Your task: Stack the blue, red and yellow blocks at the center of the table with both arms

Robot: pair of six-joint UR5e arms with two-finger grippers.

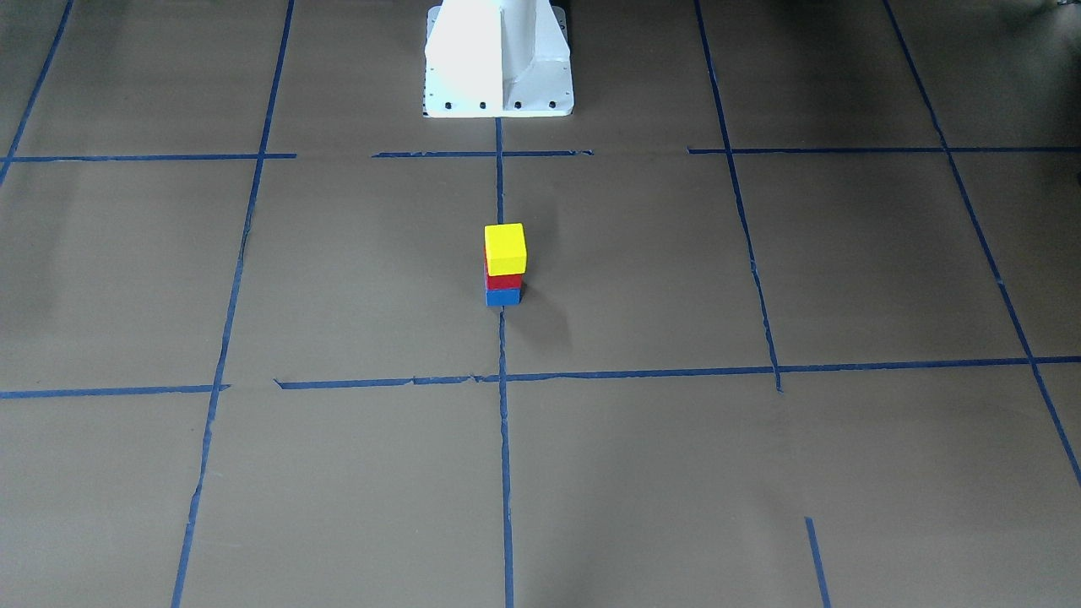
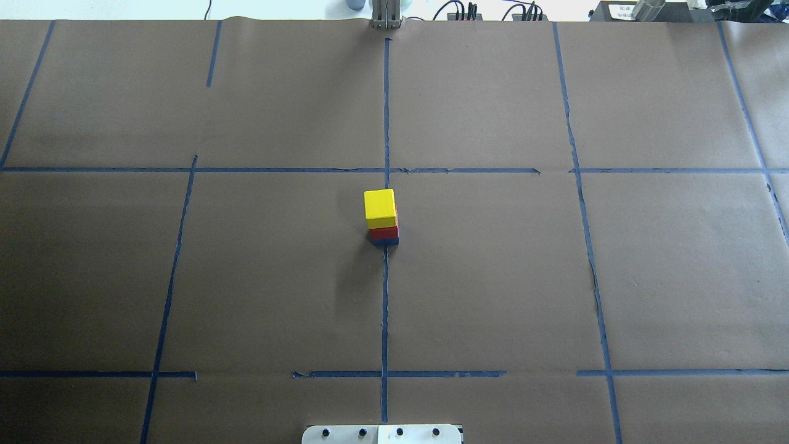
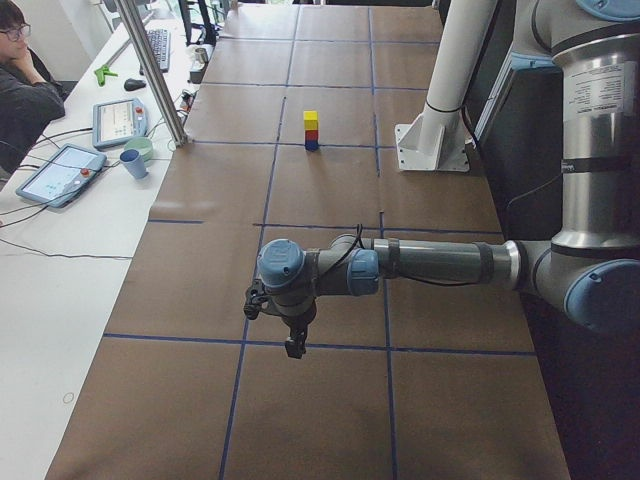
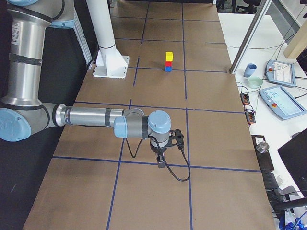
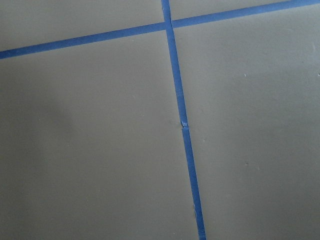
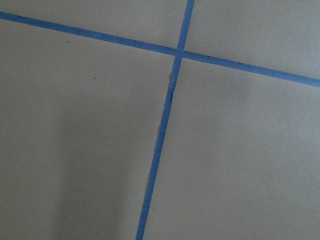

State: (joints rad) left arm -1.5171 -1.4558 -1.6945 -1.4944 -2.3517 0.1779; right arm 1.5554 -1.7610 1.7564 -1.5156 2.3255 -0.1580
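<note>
A yellow block sits on a red block, which sits on a blue block, as one upright stack on the centre tape line. The stack also shows in the overhead view. Both arms are held out over the table, far from the stack. My left gripper shows only in the exterior left view and my right gripper only in the exterior right view, so I cannot tell whether either is open or shut. The wrist views show only brown paper and blue tape.
The white robot base stands behind the stack. A metal post, tablets, a cup and a seated operator are along the far table side.
</note>
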